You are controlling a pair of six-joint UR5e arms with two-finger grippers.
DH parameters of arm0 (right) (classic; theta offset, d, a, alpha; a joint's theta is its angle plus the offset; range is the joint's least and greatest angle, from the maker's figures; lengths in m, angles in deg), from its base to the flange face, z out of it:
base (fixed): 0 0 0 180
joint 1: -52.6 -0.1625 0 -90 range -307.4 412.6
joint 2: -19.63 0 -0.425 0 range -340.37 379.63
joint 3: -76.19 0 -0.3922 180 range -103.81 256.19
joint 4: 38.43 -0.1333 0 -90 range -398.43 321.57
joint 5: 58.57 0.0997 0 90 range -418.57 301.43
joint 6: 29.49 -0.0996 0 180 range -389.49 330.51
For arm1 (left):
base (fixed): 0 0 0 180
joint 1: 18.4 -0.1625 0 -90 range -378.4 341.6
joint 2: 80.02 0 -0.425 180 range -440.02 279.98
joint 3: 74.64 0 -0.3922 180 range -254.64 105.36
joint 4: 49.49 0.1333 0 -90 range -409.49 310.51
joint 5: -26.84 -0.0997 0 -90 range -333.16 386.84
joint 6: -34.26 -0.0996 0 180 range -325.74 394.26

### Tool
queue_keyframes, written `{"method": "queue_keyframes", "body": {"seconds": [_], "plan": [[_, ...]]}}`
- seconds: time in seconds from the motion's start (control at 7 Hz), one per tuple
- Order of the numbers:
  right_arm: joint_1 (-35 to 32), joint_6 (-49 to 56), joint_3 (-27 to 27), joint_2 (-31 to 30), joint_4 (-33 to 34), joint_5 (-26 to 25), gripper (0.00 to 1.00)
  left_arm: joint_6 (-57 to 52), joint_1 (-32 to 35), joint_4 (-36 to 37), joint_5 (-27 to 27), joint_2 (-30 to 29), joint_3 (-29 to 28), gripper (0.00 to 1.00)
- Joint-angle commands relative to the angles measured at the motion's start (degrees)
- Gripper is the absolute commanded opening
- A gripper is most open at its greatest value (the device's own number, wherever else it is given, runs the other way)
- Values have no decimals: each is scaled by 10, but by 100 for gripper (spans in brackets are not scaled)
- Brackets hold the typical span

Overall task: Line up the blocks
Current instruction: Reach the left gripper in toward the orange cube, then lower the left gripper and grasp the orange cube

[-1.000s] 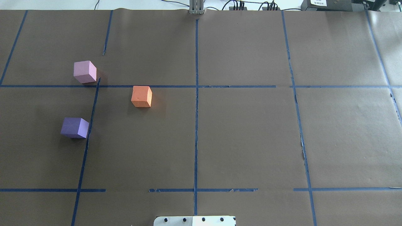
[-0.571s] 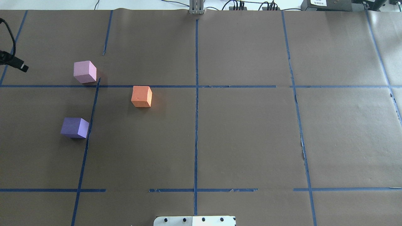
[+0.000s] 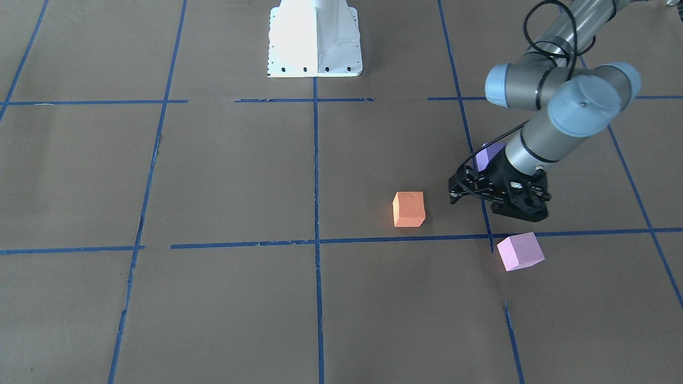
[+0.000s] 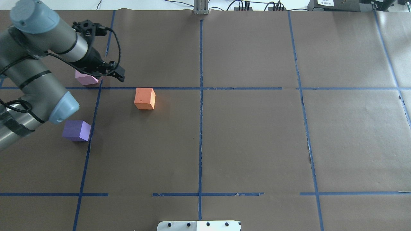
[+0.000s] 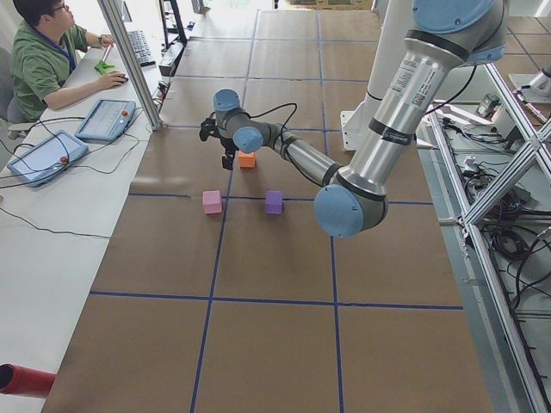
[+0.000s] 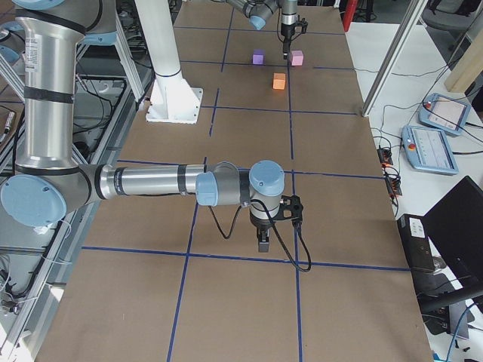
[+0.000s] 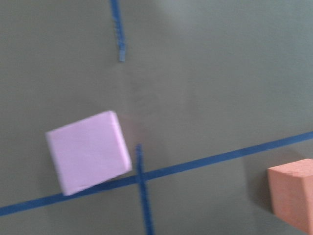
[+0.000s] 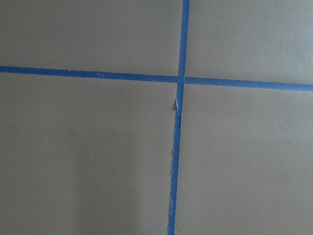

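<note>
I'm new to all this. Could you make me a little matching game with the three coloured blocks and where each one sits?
Things:
1. orange block
2. purple block
3. pink block

Places:
A. farthest from the robot's base, on the far side of the horizontal tape line
B. nearest the robot's base
C. closest to the middle of the table

Pairs: 1-C, 2-B, 3-A
</note>
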Motion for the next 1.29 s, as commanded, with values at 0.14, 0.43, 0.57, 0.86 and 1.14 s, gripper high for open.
{"method": "queue_keyframes", "body": {"seconds": [0.14,0.43,0.57,0.86,1.14], "plan": [[0,0,1,0,0,0,100,119,-70,1,-79,-65,-48,100],[0,0,1,0,0,0,100,129,-88,1,-122,-64,-58,100],[0,0,1,0,0,0,100,130,-97,2,-125,-62,-61,100],[0,0,1,0,0,0,100,130,-116,1,-125,-62,-78,73],[0,0,1,0,0,0,100,125,-104,6,-112,-62,-68,0]]}}
